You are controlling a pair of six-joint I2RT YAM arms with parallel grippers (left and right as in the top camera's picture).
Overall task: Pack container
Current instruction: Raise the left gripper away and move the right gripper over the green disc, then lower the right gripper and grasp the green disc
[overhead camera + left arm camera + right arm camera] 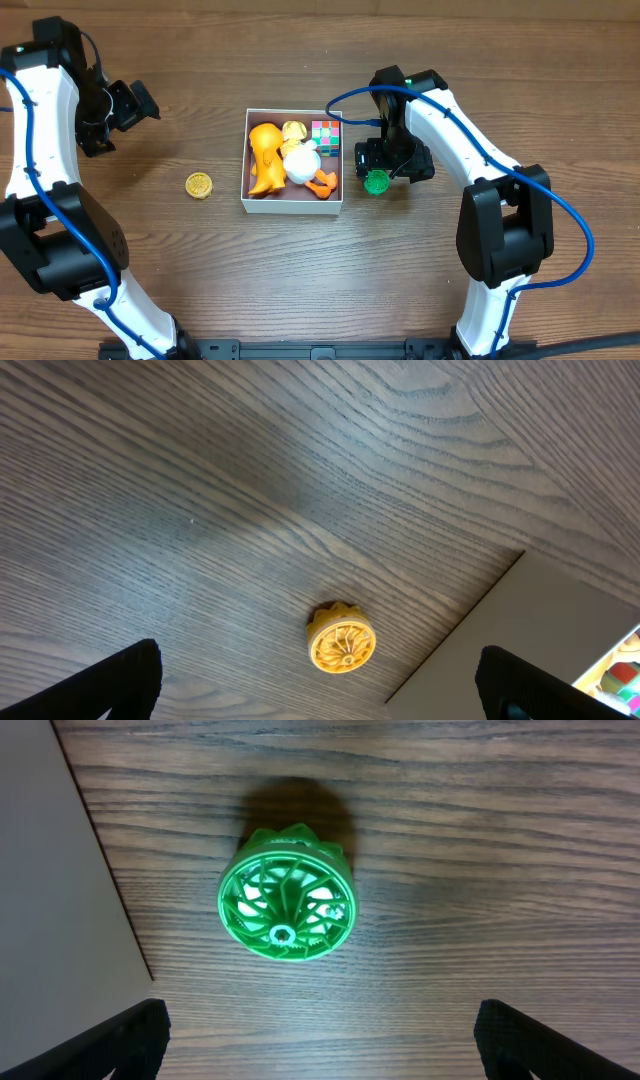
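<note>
The container (292, 209) is a square white-walled box in the middle of the table. Inside it lie an orange figure (265, 158), a white and orange toy (302, 166), a yellow toy (293, 130) and a multicoloured cube (326, 136). A yellow wheel-shaped toy (199, 185) (341, 641) lies on the table left of the box. A green one (376, 181) (286, 900) lies just right of it. My right gripper (392, 162) (320, 1045) hangs open right over the green wheel, holding nothing. My left gripper (145, 100) (325, 695) is open and empty, high at the far left.
The box's white outer wall shows at the right of the left wrist view (540, 630) and at the left of the right wrist view (60, 890). Bare wooden table (200, 280) surrounds the box.
</note>
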